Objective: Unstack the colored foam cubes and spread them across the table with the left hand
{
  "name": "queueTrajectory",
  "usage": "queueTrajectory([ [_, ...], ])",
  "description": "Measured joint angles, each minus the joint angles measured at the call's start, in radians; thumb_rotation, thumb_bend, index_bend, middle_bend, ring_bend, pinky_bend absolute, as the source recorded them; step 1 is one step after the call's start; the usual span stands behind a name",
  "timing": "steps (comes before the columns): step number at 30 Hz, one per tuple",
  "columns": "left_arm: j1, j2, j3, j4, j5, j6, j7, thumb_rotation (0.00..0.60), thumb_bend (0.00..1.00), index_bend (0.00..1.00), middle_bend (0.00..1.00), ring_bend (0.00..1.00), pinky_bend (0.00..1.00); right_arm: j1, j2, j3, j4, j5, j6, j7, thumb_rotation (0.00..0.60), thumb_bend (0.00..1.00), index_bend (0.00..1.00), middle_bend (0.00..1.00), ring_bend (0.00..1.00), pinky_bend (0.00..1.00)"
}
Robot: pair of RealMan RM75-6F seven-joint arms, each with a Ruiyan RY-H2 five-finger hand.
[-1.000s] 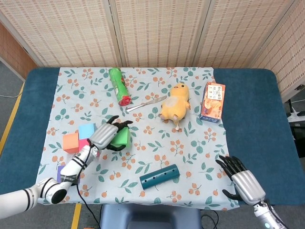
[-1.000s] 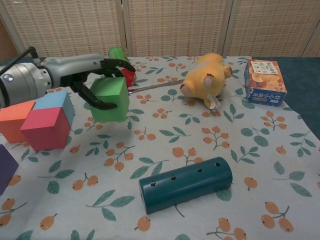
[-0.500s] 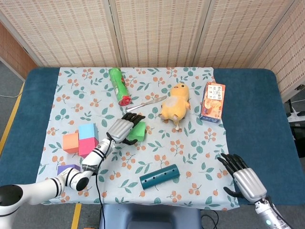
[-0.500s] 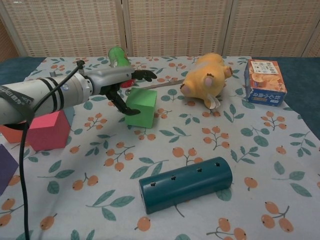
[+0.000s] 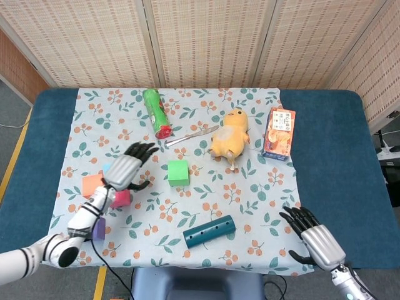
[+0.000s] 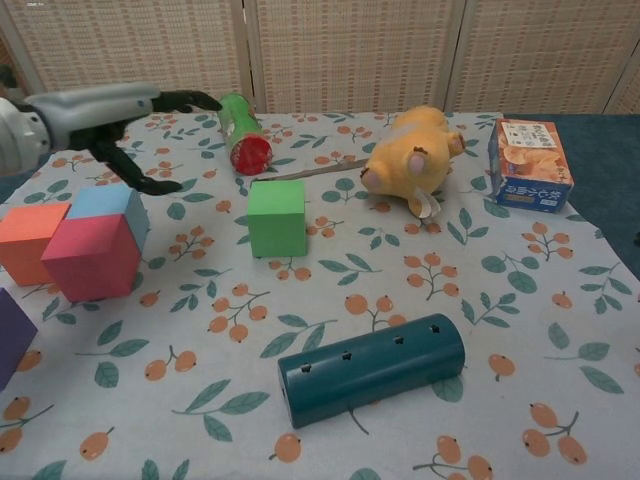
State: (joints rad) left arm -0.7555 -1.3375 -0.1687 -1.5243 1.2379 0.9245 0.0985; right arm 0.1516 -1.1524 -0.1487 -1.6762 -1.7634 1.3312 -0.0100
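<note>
A green foam cube [image 5: 178, 172] [image 6: 277, 217] stands alone on the flowered cloth, mid-table. My left hand [image 5: 128, 170] [image 6: 112, 108] hovers left of it with fingers spread and nothing in it, above the cluster of cubes. That cluster holds an orange cube [image 5: 92, 184] [image 6: 28, 240], a pink cube [image 5: 120, 198] [image 6: 88, 258] and a light blue cube [image 6: 108, 203], touching one another. A purple cube [image 5: 99, 228] [image 6: 10, 335] lies nearer the front edge. My right hand [image 5: 315, 240] hovers open at the front right, holding nothing.
A teal cylinder [image 5: 209, 231] [image 6: 372, 367] lies in front of the green cube. Behind are a green can [image 5: 156, 112] [image 6: 240, 145], a knife [image 5: 190, 135], a yellow plush [image 5: 230, 134] [image 6: 415, 160] and a snack box [image 5: 279, 134] [image 6: 530, 165].
My left hand carried the green cube rightward, set it down mid-table, let go, and has drawn back left over the cube cluster. The right hand has barely moved.
</note>
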Motion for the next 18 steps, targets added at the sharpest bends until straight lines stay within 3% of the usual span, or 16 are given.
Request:
queueTrajectory([
  [4,0.109,0.115,0.036,-0.051,-0.014,0.079,-0.032,0.599,0.31,0.00,0.00,0.00,0.03,0.000,0.006,-0.011,-0.009,-0.018,0.003,0.004,0.600,0.17,0.00,0.00,0.00,0.00],
  [7,0.165,0.154,0.065,-0.054,-0.023,0.108,-0.076,0.600,0.31,0.00,0.00,0.00,0.03,-0.001,0.010,-0.017,-0.015,-0.033,0.014,0.015,0.600,0.17,0.00,0.00,0.00,0.00],
  [18,0.204,0.155,0.112,0.029,-0.044,0.027,-0.143,0.600,0.31,0.00,0.00,0.00,0.04,-0.001,0.009,-0.033,-0.018,-0.056,0.017,0.024,0.600,0.17,0.00,0.00,0.00,0.00],
])
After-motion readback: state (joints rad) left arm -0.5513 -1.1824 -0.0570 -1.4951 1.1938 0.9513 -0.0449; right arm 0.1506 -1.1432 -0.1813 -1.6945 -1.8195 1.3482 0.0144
